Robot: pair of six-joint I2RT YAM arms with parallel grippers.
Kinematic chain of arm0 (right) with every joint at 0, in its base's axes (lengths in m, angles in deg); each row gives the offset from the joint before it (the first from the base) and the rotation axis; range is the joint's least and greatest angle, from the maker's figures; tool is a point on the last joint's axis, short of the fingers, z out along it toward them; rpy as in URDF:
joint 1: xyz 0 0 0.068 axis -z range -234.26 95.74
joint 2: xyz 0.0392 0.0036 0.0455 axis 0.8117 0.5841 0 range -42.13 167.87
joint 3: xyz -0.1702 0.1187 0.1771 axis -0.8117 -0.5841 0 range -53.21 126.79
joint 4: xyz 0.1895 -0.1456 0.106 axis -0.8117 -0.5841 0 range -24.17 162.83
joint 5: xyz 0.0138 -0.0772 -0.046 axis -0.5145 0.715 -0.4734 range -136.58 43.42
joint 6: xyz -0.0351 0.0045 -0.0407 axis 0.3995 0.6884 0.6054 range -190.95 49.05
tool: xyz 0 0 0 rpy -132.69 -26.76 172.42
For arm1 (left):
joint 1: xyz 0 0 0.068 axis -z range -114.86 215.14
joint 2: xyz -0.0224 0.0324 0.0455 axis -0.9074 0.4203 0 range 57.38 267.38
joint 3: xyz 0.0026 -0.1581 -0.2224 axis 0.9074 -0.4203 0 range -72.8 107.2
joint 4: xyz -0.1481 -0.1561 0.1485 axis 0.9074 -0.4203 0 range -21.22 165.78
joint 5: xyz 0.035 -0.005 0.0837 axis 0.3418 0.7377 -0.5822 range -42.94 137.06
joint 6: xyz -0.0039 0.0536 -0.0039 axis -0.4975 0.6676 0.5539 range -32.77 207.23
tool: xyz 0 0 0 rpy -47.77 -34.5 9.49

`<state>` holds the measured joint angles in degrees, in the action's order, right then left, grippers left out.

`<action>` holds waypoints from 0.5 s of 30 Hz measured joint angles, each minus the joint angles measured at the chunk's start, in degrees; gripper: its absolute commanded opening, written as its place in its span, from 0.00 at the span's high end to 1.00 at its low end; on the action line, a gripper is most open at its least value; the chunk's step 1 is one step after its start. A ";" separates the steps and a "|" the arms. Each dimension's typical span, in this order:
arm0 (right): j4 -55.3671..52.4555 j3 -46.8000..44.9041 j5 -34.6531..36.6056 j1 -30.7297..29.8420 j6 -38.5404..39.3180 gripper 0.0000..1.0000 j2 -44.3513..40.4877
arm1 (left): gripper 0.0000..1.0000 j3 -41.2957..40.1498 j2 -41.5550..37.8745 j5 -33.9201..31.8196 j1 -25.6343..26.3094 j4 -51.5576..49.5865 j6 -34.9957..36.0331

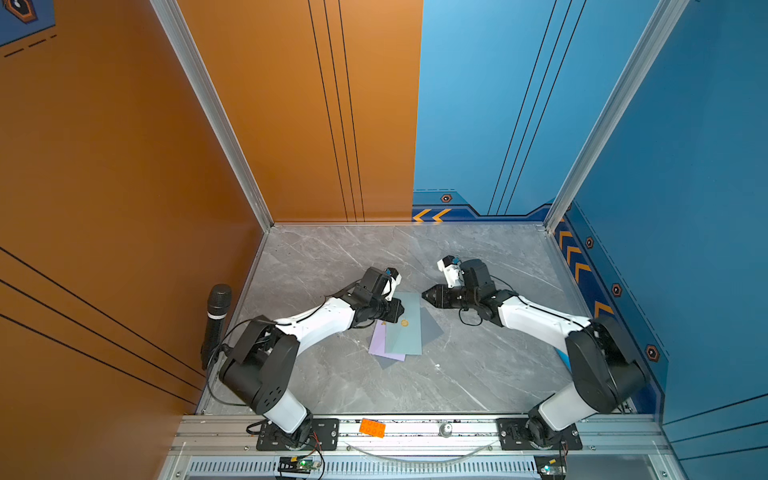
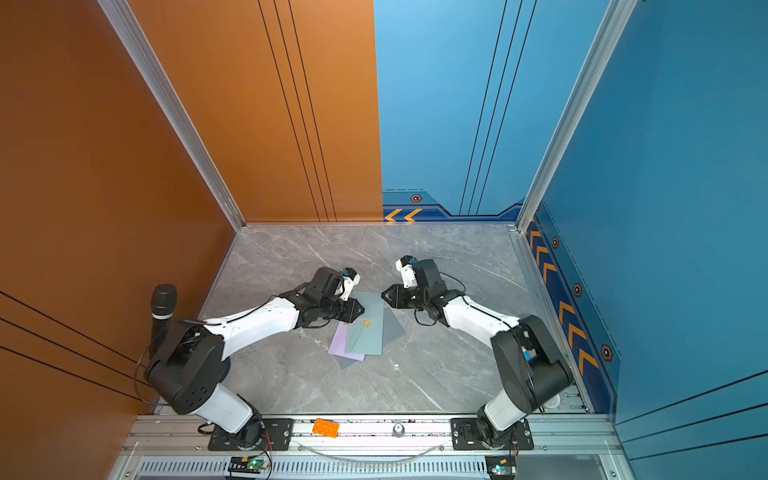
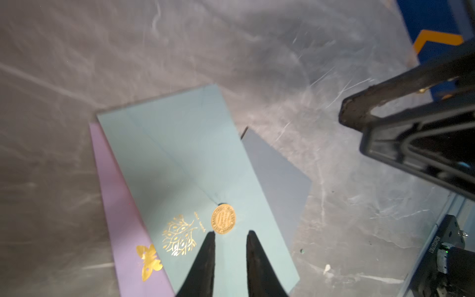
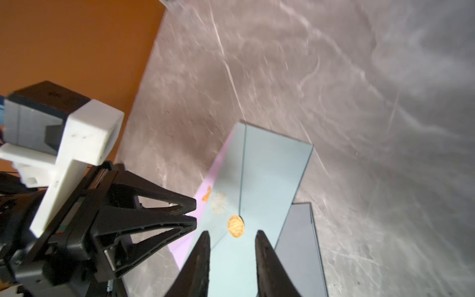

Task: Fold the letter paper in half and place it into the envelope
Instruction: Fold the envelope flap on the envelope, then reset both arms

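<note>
While near the envelope [image 3: 180, 154], left end effector [image 3: 230, 232] and right end effector [image 4: 232, 231] apart, empty.

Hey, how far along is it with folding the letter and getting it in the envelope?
Done: nothing certain; the lavender paper lies under the teal envelope, apparently not inside, fold unclear. In hand: nothing; left gripper and right gripper hover open above it. To do: insertion, and the flap looks shut under the gold seal.

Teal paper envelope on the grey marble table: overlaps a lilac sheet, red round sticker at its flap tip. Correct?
The round sticker at the flap tip of the teal paper envelope is gold, not red; the left wrist view shows it. It does overlap the lilac sheet.
</note>
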<state>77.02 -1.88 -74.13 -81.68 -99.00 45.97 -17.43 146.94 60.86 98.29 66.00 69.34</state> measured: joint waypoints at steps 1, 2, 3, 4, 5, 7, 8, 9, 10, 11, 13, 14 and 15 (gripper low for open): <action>-1.05 0.09 1.07 0.46 1.42 0.59 -2.51 | 0.69 2.16 -2.01 -0.66 0.11 -1.27 1.07; -2.29 0.15 2.25 0.90 2.89 0.58 -4.48 | 0.66 3.56 -3.61 -1.29 0.20 -1.79 1.97; -3.85 0.22 3.45 1.49 4.52 0.57 -6.45 | 0.65 4.81 -5.75 -2.03 0.26 -2.10 2.93; -5.40 0.24 4.52 2.12 6.19 0.55 -8.04 | 0.62 5.42 -8.11 -3.06 0.31 -2.01 3.85; -6.64 0.24 5.40 2.80 7.52 0.53 -9.20 | 0.60 5.44 -10.19 -4.02 0.42 -1.77 4.81; -9.18 -0.09 7.15 4.83 11.08 0.47 -12.17 | 0.52 3.91 -15.19 -6.45 0.81 -0.42 6.73; -9.64 -0.55 8.00 5.79 12.24 0.46 -13.44 | 0.51 2.43 -17.27 -7.50 1.03 0.72 7.63; -10.05 -1.53 8.87 7.17 13.94 0.45 -15.43 | 0.50 0.42 -19.56 -8.70 1.05 1.70 8.48; -10.60 -2.49 9.86 8.50 15.37 0.44 -17.22 | 0.49 -1.66 -21.49 -9.88 1.05 2.40 9.31; -11.08 -3.30 10.36 9.81 16.57 0.43 -18.73 | 0.48 -3.37 -22.84 -10.78 1.05 2.84 9.97; -11.82 -4.74 11.54 13.29 18.95 0.42 -21.03 | 0.48 -7.41 -25.40 -12.83 0.96 3.15 11.08; -11.85 -5.35 11.93 15.08 19.87 0.42 -21.57 | 0.48 -9.03 -26.34 -13.66 0.79 3.13 11.63; -11.82 -6.12 12.55 17.07 20.94 0.41 -21.97 | 0.48 -10.73 -27.36 -14.38 0.61 3.06 12.20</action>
<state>65.19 -8.00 -61.59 -64.61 -78.06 24.00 -28.16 119.57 46.48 98.90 69.06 81.54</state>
